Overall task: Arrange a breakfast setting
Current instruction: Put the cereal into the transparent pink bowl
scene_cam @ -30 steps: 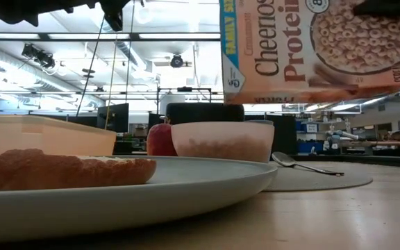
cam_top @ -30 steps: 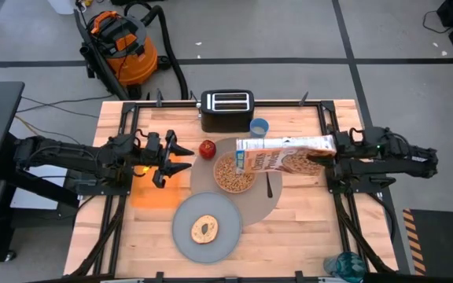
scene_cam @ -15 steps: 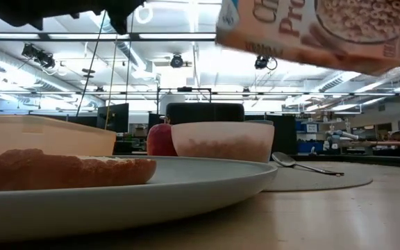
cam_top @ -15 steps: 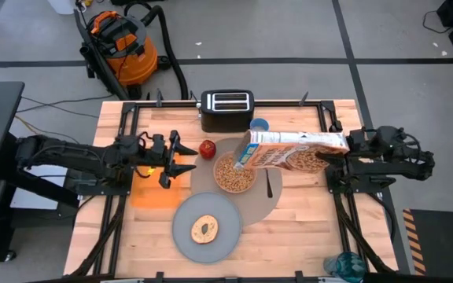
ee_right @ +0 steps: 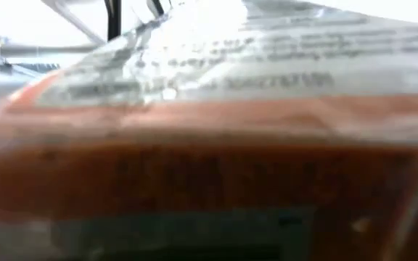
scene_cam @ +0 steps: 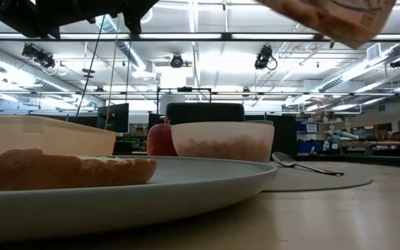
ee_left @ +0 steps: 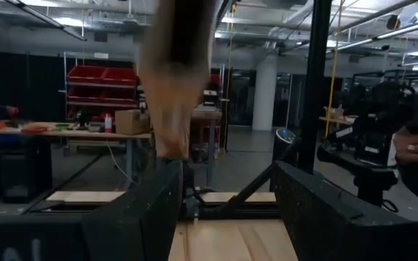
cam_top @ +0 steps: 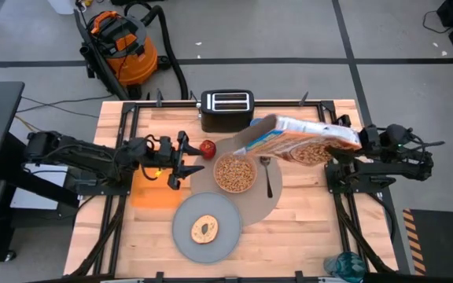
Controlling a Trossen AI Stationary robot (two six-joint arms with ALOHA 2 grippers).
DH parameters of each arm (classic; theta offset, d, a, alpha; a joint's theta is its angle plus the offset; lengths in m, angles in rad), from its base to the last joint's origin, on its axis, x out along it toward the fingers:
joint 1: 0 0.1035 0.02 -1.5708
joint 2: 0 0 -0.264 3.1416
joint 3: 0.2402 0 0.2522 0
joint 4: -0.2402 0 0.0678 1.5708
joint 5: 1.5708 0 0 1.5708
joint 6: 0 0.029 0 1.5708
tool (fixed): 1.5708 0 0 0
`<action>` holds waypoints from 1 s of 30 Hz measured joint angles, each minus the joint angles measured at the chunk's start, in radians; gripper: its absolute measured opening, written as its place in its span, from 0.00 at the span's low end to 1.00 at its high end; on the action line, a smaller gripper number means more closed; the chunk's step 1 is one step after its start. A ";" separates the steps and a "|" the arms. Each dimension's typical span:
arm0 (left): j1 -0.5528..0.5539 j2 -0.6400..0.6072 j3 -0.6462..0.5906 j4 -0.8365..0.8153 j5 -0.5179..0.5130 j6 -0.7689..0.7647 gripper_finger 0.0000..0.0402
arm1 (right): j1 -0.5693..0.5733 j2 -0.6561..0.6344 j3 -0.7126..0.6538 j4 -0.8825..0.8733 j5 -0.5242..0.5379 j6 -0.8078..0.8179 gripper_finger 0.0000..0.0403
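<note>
A cereal box (cam_top: 301, 140) hangs tilted above the table's far right in my right gripper (cam_top: 354, 146). Its open end (cam_top: 250, 140) points toward the table's left, and its corner shows at the top of the low view (scene_cam: 332, 15). The pink bowl (cam_top: 234, 174) holds cereal and stands on the grey placemat (cam_top: 254, 206), with the spoon (cam_top: 267, 176) beside it. The apple (cam_top: 208, 148) sits at the mat's far left edge. The bagel (cam_top: 205, 229) lies on the blue-grey plate (cam_top: 181, 236). My left gripper (cam_top: 187, 161) is open and empty, left of the apple. The box hides most of the blue cup. My right gripper is shut on the cereal box at its right-hand end (cam_top: 344, 143), coming level from the table's right. The box fills the right wrist view (ee_right: 209, 145) and hides the fingers. The box is lifted clear, slanting, high above the bowl and spoon.
A black toaster (cam_top: 226, 108) stands at the far edge. An orange flat container (cam_top: 149, 191) lies on the left of the table and shows in the low view (scene_cam: 40, 135). Bare wood lies at the near right (cam_top: 305, 236).
My right gripper has risen and turned, carrying the cereal box up and toward the far right. The box's open end has left the space above the bowl, and the box has almost left the top of the low view. My left gripper has moved right, toward the apple.
</note>
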 joint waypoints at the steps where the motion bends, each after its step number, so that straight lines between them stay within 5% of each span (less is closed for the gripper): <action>1: 0.001 0.009 0.000 0.013 0.000 0.005 0.55 | 0.000 0.000 -0.011 0.044 0.003 -0.015 0.51; 6: 0.002 0.091 0.000 0.140 -0.056 0.011 0.58 | 0.000 0.011 -0.136 0.371 0.042 -0.049 0.51; 13: 0.002 0.286 0.046 0.393 -0.082 -0.024 0.75 | 0.000 0.106 -0.361 0.908 0.044 -0.010 0.51; 22: 0.008 0.587 0.442 0.279 -0.028 0.042 0.79 | 0.000 0.317 -0.423 1.214 0.017 0.033 0.51; 30: 0.035 0.769 0.788 0.100 0.015 -0.015 0.79 | 0.000 0.381 -0.423 1.303 -0.057 0.039 0.51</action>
